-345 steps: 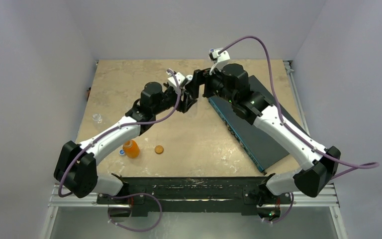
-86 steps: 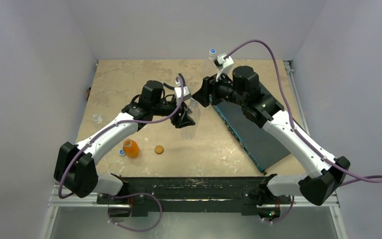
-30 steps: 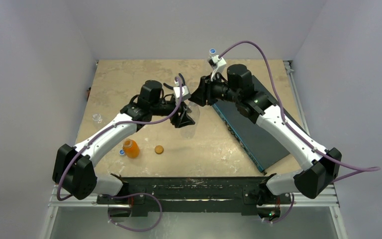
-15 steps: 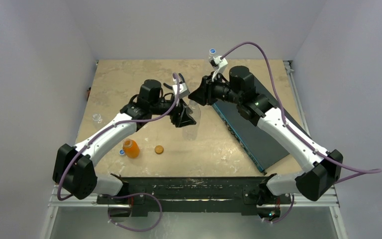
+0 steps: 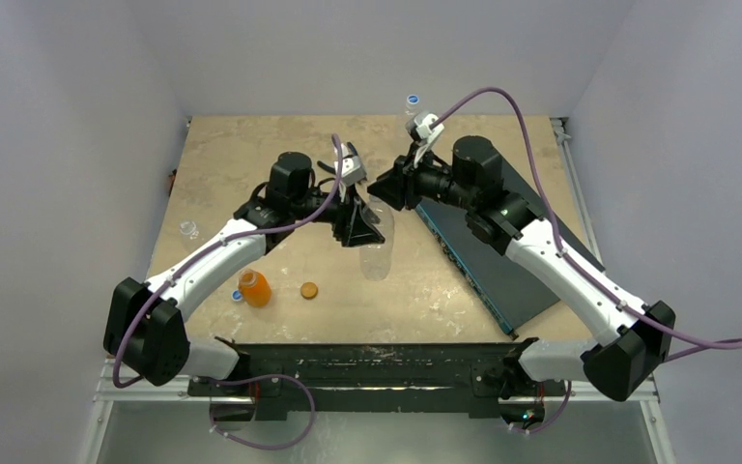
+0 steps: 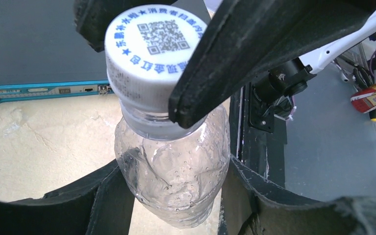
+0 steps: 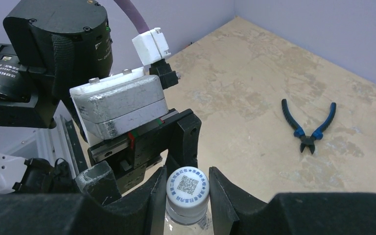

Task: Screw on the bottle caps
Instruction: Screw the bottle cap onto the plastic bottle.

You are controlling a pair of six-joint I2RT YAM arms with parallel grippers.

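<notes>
Since a moment ago the bottle (image 5: 377,253) has dipped nearer, tilted over the desk (image 5: 251,164). To its right is a dark box (image 5: 502,261), and pliers (image 7: 307,125) lie well apart. My left end effector (image 6: 174,196), part open, clasps the bottle's body. My right end effector (image 7: 188,182) pinches its cap (image 6: 154,49).

Left gripper (image 5: 357,228) grips clear bottle (image 5: 377,253) at its upper part, over middle of table (image 5: 251,164). Right gripper (image 5: 387,189) set against bottle's top end. Near-left: orange bottle (image 5: 255,288) upright; flat orange cap (image 5: 309,289) near it, not touching. Dark slab (image 5: 502,261) lies on right side.
</notes>
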